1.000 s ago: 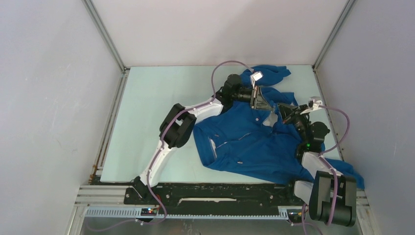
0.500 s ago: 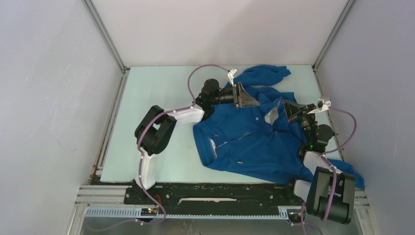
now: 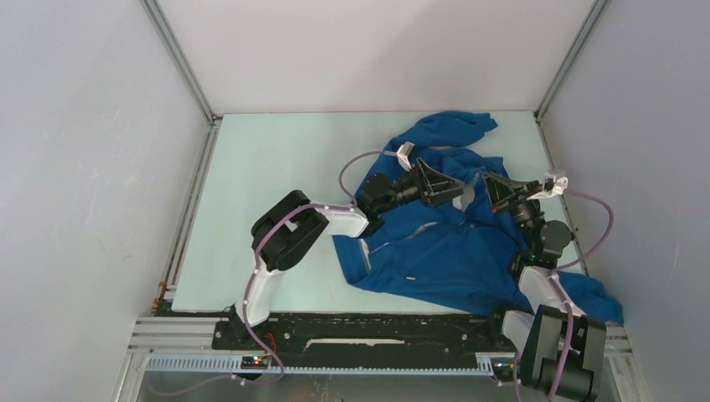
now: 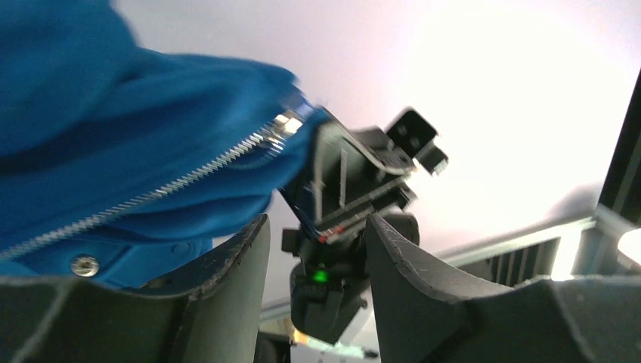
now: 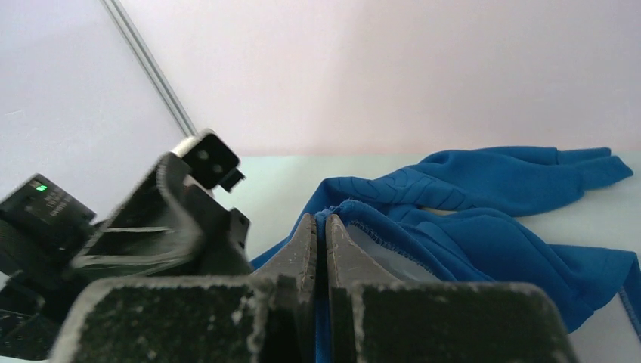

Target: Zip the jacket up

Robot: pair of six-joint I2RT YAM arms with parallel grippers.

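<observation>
The royal-blue jacket (image 3: 435, 251) lies crumpled on the right half of the table, with a sleeve (image 3: 448, 127) bunched at the back. My right gripper (image 3: 496, 186) is shut on a blue front edge of the jacket near the collar and holds it lifted; in the right wrist view the fabric (image 5: 453, 249) is pinched between the closed jaws of this gripper (image 5: 318, 220). My left gripper (image 3: 448, 189) is open just left of it. In the left wrist view the silver zipper line (image 4: 181, 180) runs above the left finger (image 4: 227, 280), and nothing lies between the jaws of the left gripper (image 4: 317, 223).
The pale green table (image 3: 276, 167) is walled by grey panels on three sides. A black rail (image 3: 360, 331) runs along the near edge. Purple cables loop above both arms. Part of the jacket (image 3: 599, 297) hangs near the right arm's base.
My left arm pulled back to the left, then swung right and nearer, so its open gripper now sits beside the right gripper. The right gripper stayed shut on the jacket edge, shifting slightly back.
</observation>
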